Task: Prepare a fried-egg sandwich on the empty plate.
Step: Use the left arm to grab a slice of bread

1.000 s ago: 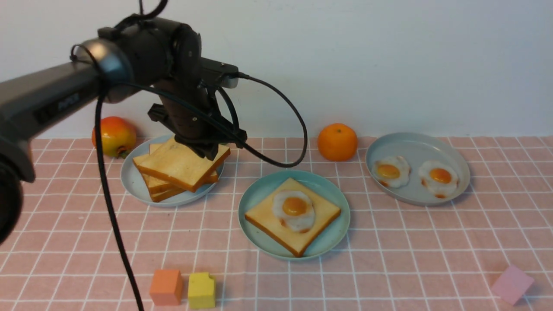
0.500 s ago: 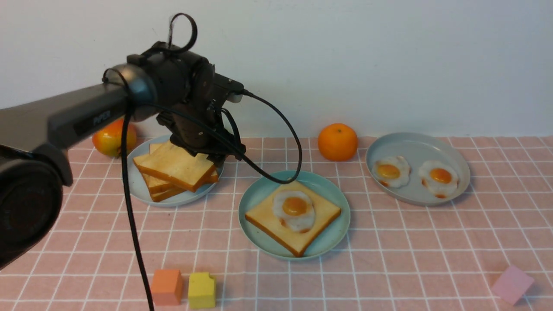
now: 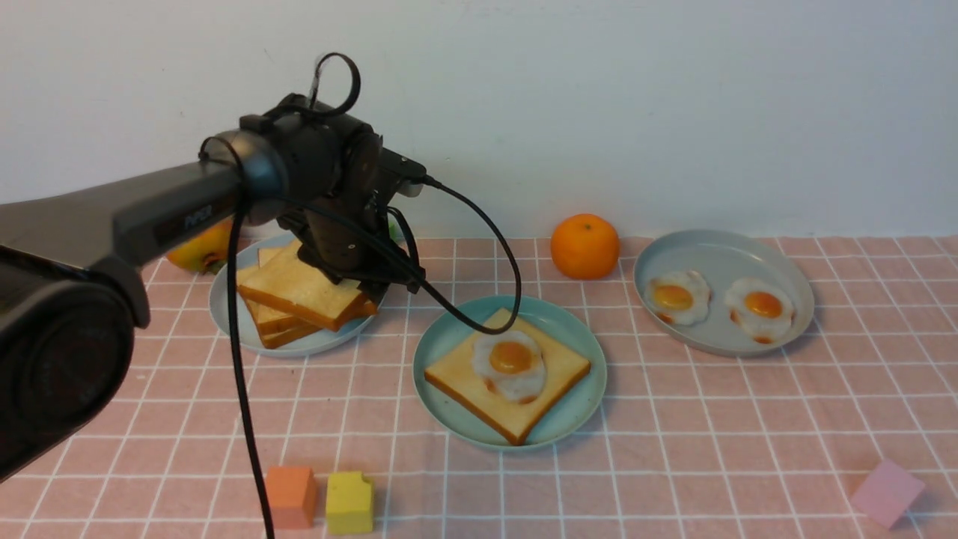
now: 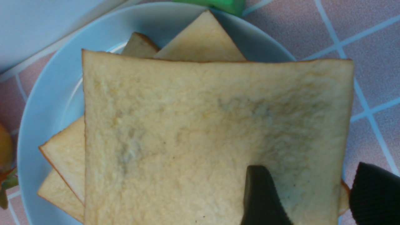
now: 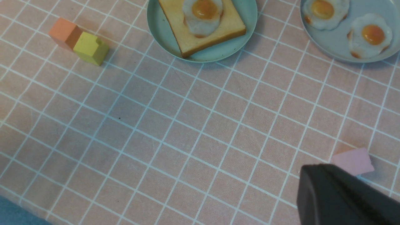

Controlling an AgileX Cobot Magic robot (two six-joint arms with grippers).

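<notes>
The mint-green empty plate (image 3: 572, 323) now carries one toast slice (image 3: 456, 372) with a fried egg (image 3: 511, 359) on top. To its left, a stack of plain toast (image 3: 296, 288) lies on a pale blue plate (image 3: 224, 322). My left gripper (image 3: 368, 288) (image 4: 309, 175) is open at the stack's right edge. One finger (image 4: 259, 197) rests over the top slice (image 4: 193, 134) and the other finger (image 4: 375, 193) hangs just outside its crust. My right gripper (image 5: 315, 172) is shut and holds nothing, high over the cloth.
A grey plate (image 3: 718, 251) with two fried eggs stands at the right, an orange (image 3: 584, 245) behind the middle plate, and a red-yellow fruit (image 3: 191, 251) behind the stack. Orange (image 3: 288, 497) and yellow (image 3: 349, 503) blocks lie near the front, a pink block (image 3: 887, 492) at front right.
My left wrist has come lower and a little to the right over the toast stack, and its jaws have opened wide. The plates, eggs and blocks have not moved.
</notes>
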